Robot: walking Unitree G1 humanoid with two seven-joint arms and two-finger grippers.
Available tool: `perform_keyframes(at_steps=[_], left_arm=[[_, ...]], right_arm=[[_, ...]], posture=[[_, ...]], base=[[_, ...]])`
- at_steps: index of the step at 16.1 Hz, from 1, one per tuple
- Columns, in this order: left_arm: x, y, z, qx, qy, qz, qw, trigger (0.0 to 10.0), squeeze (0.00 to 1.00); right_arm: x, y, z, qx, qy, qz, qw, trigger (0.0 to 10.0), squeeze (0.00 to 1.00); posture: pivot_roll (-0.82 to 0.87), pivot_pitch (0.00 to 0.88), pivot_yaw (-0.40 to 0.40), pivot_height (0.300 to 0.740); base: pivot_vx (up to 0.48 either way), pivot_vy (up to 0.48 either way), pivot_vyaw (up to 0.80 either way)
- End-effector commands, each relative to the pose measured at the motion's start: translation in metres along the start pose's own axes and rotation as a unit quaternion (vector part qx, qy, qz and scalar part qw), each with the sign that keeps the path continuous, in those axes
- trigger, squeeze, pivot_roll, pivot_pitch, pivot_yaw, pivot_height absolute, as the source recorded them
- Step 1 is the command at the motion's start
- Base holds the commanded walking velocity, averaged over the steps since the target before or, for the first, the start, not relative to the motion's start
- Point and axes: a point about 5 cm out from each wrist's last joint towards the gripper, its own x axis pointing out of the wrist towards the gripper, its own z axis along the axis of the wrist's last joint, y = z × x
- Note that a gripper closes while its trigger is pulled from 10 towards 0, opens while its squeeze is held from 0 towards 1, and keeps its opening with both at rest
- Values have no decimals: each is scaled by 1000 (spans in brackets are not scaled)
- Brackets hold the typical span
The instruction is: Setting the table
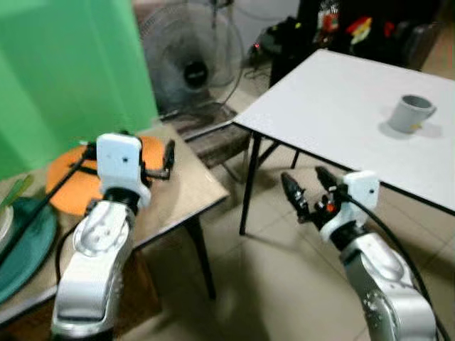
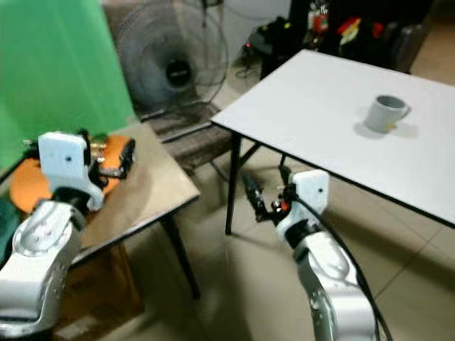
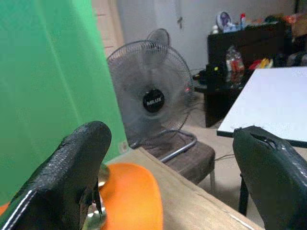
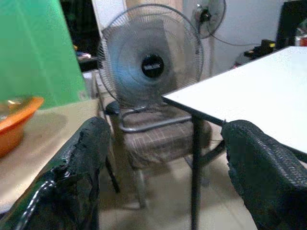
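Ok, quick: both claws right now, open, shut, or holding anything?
Left claw: open, empty, over the orange bowl.
Right claw: open, empty.

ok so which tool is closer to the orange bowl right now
Left. The left tool hovers right at the orange bowl on the wooden table; the right tool hangs over the floor beside the white table, well away.

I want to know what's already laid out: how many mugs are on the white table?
1. A grey mug stands upright on the white table, toward its far right side, handle pointing right. The table's right edge is cut off, so more may be hidden.
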Motion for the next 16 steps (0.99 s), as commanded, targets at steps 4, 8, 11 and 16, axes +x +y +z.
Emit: perform_keyframes(at_steps=[4,8,11,16], left_arm=[[8,24,-6,12,55,54,997,10000,1000],[35,57,5,38,62,69,995,10000,1000],[47,76,-9,67,153,58,984,10000,0],[62,94,-19,57,227,38,971,10000,0]], right_arm=[[9,0,3,-2,-3,29,1000,10000,0],[13,1,7,-21,22,128,991,10000,0],[17,15,18,-46,36,259,964,10000,0],[22,9,31,-70,36,305,949,10000,0]], posture=[[-53,0,20,740],[-57,0,7,740],[-71,0,15,740],[-89,0,17,740]], base=[[0,0,0],[0,0,0],[0,0,0],[0,0,0]])
